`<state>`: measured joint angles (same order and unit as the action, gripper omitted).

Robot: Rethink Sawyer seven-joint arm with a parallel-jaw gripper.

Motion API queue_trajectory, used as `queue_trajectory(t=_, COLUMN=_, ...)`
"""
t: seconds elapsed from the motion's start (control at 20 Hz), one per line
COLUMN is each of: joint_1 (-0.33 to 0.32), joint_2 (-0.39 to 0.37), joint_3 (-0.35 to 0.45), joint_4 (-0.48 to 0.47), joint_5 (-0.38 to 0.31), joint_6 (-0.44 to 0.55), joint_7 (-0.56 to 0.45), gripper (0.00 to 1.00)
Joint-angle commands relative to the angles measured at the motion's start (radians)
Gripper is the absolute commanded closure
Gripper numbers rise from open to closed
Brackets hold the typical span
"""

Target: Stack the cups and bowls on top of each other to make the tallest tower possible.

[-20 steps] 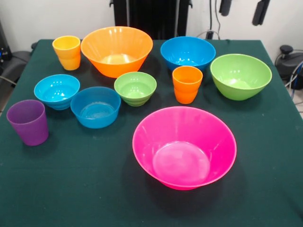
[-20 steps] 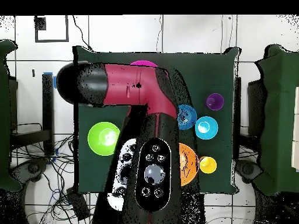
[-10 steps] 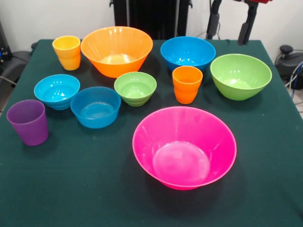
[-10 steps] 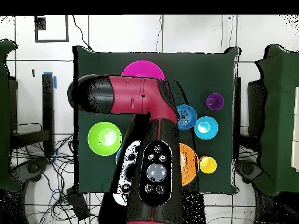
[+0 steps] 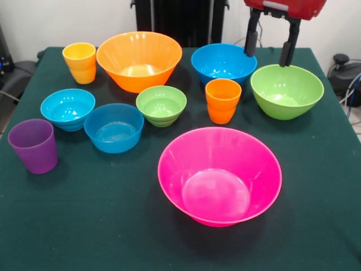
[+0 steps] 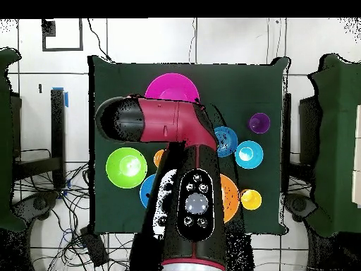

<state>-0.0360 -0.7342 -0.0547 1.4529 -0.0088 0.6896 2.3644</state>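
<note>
The front view looks down at a slant from the table's (image 5: 67, 226) near edge, close enough that the green cloth fills most of the frame. The overhead view looks straight down from high above, taking in the whole table (image 6: 268, 92) and the floor around it. Both share the cloth; the large pink bowl (image 5: 220, 175) sits lower centre in one, upper centre (image 6: 171, 86) in the other.

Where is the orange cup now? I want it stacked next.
In the front view the orange cup stands right of centre, between the small green bowl and the larger green bowl.
</note>
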Motion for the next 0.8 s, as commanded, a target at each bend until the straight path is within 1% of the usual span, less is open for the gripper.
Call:
queue_trajectory(t=0.05, joint_1=-0.023, joint_2=0.054, joint_3=0.118, joint_4=0.139, joint_5=-0.073, joint_6=-0.076, joint_7=-0.102, gripper=0.0)
queue_trajectory(t=0.3, joint_1=-0.043, joint_2=0.025, joint_3=0.143, joint_4=0.227, joint_5=-0.052, joint_6=-0.115, joint_7=-0.079, gripper=0.0)
queue_trajectory(t=0.6, joint_1=-0.056, joint_2=0.01, joint_3=0.16, joint_4=0.289, joint_5=-0.044, joint_6=-0.151, joint_7=-0.062, gripper=0.0)
queue_trajectory(t=0.8, joint_1=-0.078, joint_2=0.01, joint_3=0.183, joint_4=0.332, joint_5=-0.049, joint_6=-0.203, joint_7=-0.061, gripper=0.0)
